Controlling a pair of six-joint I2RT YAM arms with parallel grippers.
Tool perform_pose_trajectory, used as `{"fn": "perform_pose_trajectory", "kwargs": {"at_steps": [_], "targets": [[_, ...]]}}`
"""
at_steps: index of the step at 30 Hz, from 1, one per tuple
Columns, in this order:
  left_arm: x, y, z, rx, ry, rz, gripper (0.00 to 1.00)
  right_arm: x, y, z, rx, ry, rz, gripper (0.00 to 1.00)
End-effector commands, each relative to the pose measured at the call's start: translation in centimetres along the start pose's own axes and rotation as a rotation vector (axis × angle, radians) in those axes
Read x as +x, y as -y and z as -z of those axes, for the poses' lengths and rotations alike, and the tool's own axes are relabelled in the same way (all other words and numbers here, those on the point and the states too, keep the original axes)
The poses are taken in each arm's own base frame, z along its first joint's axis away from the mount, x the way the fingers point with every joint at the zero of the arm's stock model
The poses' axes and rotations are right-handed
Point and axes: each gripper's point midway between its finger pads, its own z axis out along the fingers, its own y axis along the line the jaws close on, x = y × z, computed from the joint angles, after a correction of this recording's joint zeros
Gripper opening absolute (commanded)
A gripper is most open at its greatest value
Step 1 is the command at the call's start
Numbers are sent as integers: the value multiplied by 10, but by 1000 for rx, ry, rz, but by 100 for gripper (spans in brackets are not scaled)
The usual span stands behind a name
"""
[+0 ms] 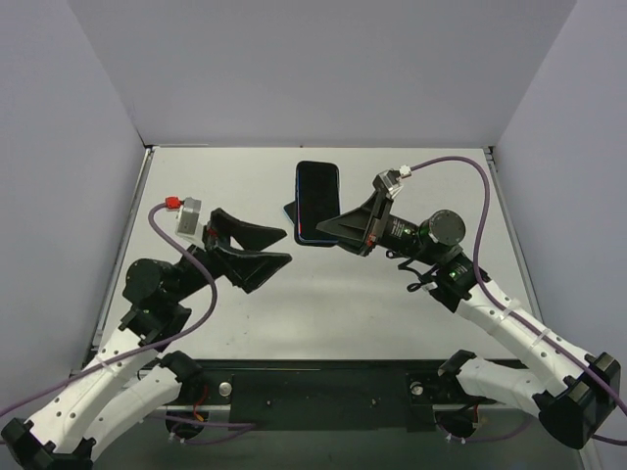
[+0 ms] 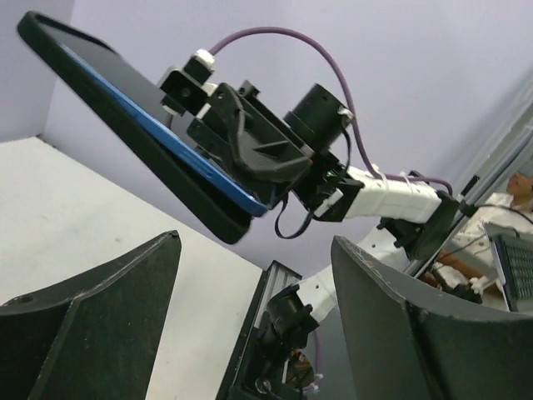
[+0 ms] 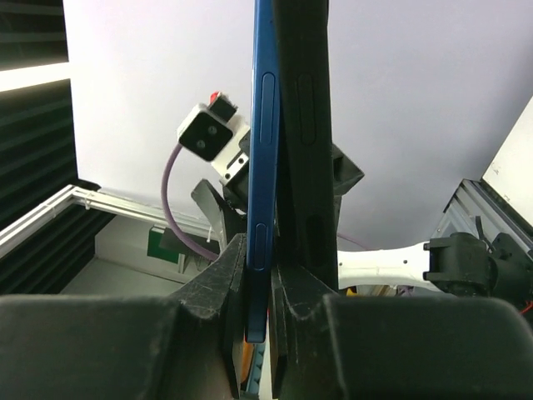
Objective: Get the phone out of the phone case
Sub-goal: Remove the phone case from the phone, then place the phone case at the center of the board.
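**A:** Where's the phone?
**B:** Upper centre of the top view. Its long axis runs up the frame, and the right gripper is clamped on its lower end together with the phone case.
**A:** And the left gripper?
**B:** Left of centre, jaws wide apart, holding nothing.

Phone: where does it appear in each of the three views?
Top external: phone at upper centre, screen toward the camera.
Left wrist: upper left, tilted, blue edge showing.
Right wrist: centre, edge-on and upright, blue.
Shared landmark: the right gripper, clamped on the phone's end in all three.
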Motion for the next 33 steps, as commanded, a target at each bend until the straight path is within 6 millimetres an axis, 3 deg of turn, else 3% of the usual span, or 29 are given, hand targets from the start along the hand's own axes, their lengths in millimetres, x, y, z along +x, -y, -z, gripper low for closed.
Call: {"fn": "perform_pose_trajectory", "kwargs": {"at_steps": [1,5,8,11,16,18,19,21,22,23,24,25,26,27,28,31,32,33], "targets": [[-12,-21,-21,-81,56,121,82,-2,-61,2,-186,19,139,0],[-11,-20,-32,-35,44,144,74,-3,-62,-1,-198,10,129,0],[-11,-22,-34,-31,48,153,61,-3,-63,0,-208,12,122,0],[-11,-27,-34,-49,64,175,58,-2,-64,2,-213,18,129,0],[-18,-29,-45,-44,85,221,54,1,-49,3,-167,21,143,0],[-16,-36,-52,-75,55,252,38,3,-43,2,-136,17,159,0],[-19,-41,-57,-99,53,260,23,3,-41,3,-123,22,185,0],[-20,-59,-60,-188,54,258,5,5,-27,3,-57,21,247,0],[-6,-79,-54,-296,13,284,3,9,-15,4,13,6,248,0],[-21,-95,-48,-402,75,225,0,7,-5,6,64,19,332,0],[-10,-114,-32,-543,36,230,0,15,15,11,168,-14,319,0],[-24,-136,-17,-684,95,151,0,15,21,15,201,-6,394,0],[-12,-152,0,-793,49,139,0,22,35,21,257,-33,395,0],[-22,-167,15,-882,71,73,0,25,42,23,277,-40,411,0],[-15,-182,28,-953,38,67,0,32,56,28,303,-58,403,0],[-7,-222,65,-1053,-32,83,0,27,96,53,456,-36,466,0],[2,-238,75,-1076,-55,91,0,30,114,72,556,-51,464,0],[5,-244,81,-1037,-102,96,0,20,125,82,622,-20,527,0]]}}
